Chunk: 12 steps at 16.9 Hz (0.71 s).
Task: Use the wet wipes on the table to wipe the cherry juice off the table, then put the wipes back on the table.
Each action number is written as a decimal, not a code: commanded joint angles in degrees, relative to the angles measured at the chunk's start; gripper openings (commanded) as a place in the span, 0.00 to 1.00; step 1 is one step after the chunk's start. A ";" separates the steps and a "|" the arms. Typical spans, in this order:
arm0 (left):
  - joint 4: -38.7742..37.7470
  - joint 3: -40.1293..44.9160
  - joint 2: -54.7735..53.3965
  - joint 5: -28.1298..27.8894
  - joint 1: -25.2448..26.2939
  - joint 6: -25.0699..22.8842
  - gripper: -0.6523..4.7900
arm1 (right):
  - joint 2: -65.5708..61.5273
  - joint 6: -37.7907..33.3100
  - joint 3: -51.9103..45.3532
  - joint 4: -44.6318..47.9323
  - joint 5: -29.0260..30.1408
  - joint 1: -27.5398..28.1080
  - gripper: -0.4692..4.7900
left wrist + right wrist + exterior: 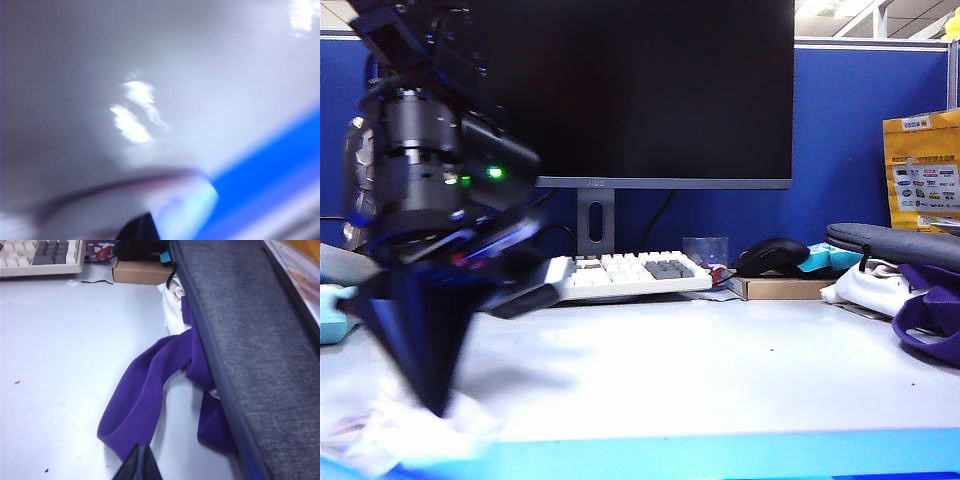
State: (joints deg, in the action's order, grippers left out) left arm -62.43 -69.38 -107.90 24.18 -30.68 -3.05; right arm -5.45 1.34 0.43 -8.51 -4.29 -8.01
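- The left hand point(428, 400) was at the bench's point(720, 370) front left corner, pointing down at a slant, its fingers pinched together to a point and pressed into the wet wipes point(395, 435).
- The wet wipes lay as a crumpled white wad under and around that tip, just behind the light blue front edge; whether the sheet was truly pinched between the fingers or only pushed along beneath them could not be told through the blur.
- The left wrist view was smeared by motion, showing only glossy bench point(75, 75), the blue edge, and a pale blurred shape that was probably the wet wipes point(150, 205).
- The right hand point(139, 466) was closed and empty, resting at the bench's right side beside a purple strap point(145, 395) and a grey case point(250, 340).
- Judged by this, the wiping step was in hand, with the scrubbing done at the front left corner.
- No cherry juice could be made out there; one tiny red fleck point(17, 382) showed on the bench in the right wrist view, too small to identify.
- The next move would call for keeping downward pressure while sweeping over any remaining stain, staying clear of the front edge so the wad is not pushed off, then letting go of it on the bench.
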 commanded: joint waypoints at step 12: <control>-2.86 -6.84 6.19 -16.00 0.31 2.25 0.28 | 0.04 -0.07 -0.13 0.59 -0.02 0.00 0.09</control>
State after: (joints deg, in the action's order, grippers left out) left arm -61.87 -75.33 -102.13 8.21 -30.33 -0.36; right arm -5.45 1.34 0.43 -8.51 -4.29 -8.01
